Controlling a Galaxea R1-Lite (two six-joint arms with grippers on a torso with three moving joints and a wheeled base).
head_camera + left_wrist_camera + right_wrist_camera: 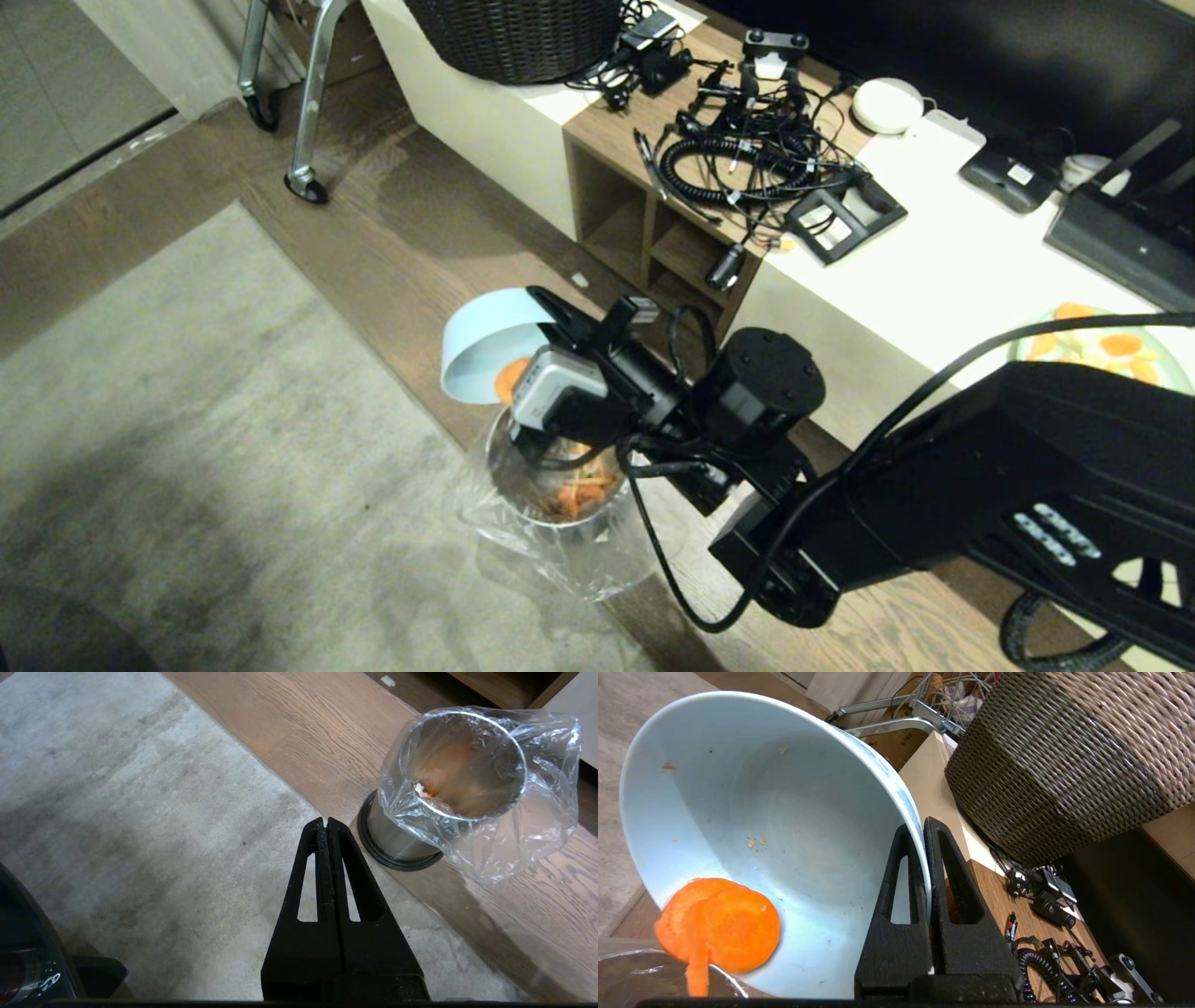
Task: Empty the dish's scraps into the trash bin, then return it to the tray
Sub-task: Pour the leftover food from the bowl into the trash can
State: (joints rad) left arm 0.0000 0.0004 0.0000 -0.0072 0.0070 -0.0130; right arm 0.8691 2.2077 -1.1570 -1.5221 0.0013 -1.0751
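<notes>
The dish (481, 345) is a pale bluish-white bowl, held tipped on its side above the trash bin (560, 523). My right gripper (560, 322) is shut on the dish's rim, one finger inside and one outside (920, 828). Orange carrot slices, the scraps (721, 926), cling at the low lip of the dish (775, 812) over the bin's liner. More orange scraps (579, 495) lie inside the bin. The shiny metal bin with its clear liner (462, 765) stands on the wood floor. My left gripper (325, 822) hangs shut and empty over the rug beside the bin. The tray is partly in view on the cabinet at the right.
A grey rug (187, 448) covers the floor left of the bin. Behind it stands a low cabinet (887, 280) with tangled cables (747, 149), a woven basket (518, 37) and the patterned tray (1102, 350). Chrome wheeled legs (308, 140) stand at the back left.
</notes>
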